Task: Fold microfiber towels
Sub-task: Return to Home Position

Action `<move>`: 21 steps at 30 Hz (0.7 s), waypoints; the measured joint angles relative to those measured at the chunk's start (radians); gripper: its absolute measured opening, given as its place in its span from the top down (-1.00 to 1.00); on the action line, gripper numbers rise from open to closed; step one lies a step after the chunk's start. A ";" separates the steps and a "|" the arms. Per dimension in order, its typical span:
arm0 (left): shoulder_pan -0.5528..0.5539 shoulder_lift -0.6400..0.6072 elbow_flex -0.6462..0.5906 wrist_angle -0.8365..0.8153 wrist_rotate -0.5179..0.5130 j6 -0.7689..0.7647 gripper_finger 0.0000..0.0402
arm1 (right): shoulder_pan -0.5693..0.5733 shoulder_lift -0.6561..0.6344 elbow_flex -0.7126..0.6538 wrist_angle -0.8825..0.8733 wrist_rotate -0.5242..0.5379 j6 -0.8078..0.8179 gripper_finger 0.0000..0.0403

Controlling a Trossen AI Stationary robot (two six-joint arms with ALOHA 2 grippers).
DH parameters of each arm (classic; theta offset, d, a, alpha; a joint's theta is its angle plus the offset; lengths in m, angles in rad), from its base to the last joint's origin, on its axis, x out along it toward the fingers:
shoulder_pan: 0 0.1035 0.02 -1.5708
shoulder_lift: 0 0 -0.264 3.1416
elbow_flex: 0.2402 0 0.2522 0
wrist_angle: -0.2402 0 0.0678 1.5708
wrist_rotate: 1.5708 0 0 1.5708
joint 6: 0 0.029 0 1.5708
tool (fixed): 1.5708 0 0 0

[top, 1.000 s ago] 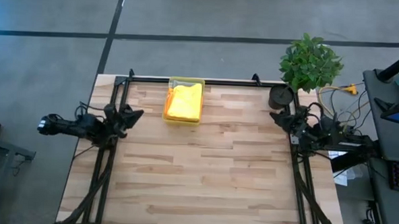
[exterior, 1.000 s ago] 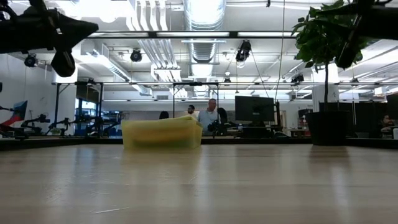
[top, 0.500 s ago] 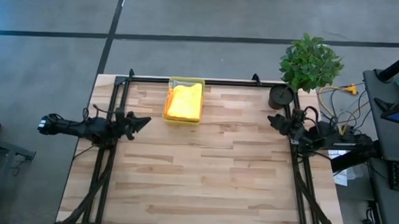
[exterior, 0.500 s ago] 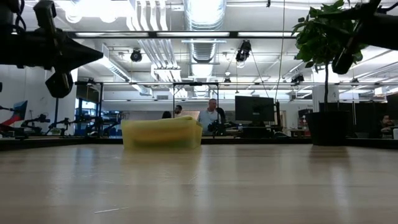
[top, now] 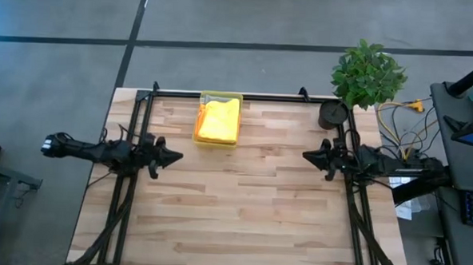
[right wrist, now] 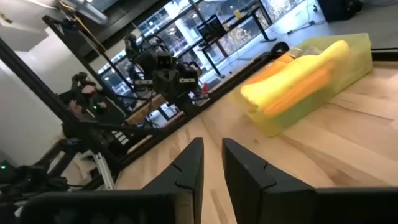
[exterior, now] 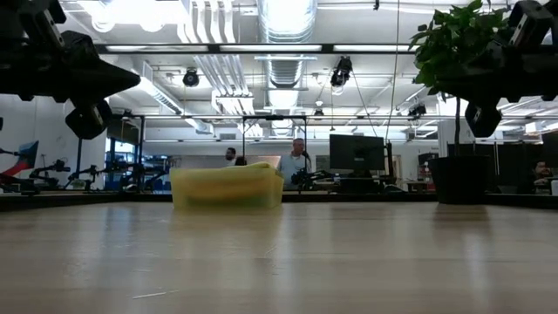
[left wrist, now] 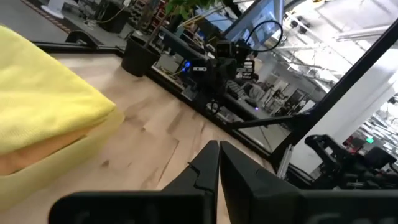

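Found the folded yellow towel (top: 219, 120) lying on top in the translucent yellow tray (top: 220, 96) at the far edge of the tabletop (top: 241, 213), a little left of the middle. Could not tell the cloths beneath it from above. Saw no cloth loose on the wood, so judged the folding done and only the retreat to rest left.

Found the left gripper (top: 174, 154) raised over the left side of the tabletop, pointing inward, with fingers pressed together and holding nothing. Found the right gripper (top: 307, 155) mirrored over the right side, with fingers parted by a narrow slit, also empty, well apart from the tray and near the potted plant (top: 367, 74) at the far right corner.

To finish well, needed to draw each arm back along its own side, level and unhurried, without sweeping toward the tray or nudging the stack. Needed on the right to mind the plant and the cables (top: 397, 115) just beyond the edge. Judged little risk otherwise, with nothing carried and nothing lying between the grippers and their frames
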 joint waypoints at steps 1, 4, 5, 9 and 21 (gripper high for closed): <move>0.000 0.008 0.000 0.001 0.000 0.000 1.00 | 0.000 0.006 0.000 0.002 0.000 0.000 0.73; 0.000 0.027 0.000 0.002 0.000 0.000 1.00 | 0.000 0.013 0.000 -0.001 0.000 0.000 0.73; 0.000 0.034 0.000 0.001 0.000 0.000 1.00 | 0.000 0.014 0.000 0.002 0.001 0.000 0.73; 0.000 0.059 0.000 0.002 0.000 0.000 1.00 | 0.000 0.017 0.000 0.003 0.001 0.000 0.73; 0.000 0.121 0.000 0.002 0.000 0.000 1.00 | 0.000 0.017 0.000 0.003 0.003 0.000 0.73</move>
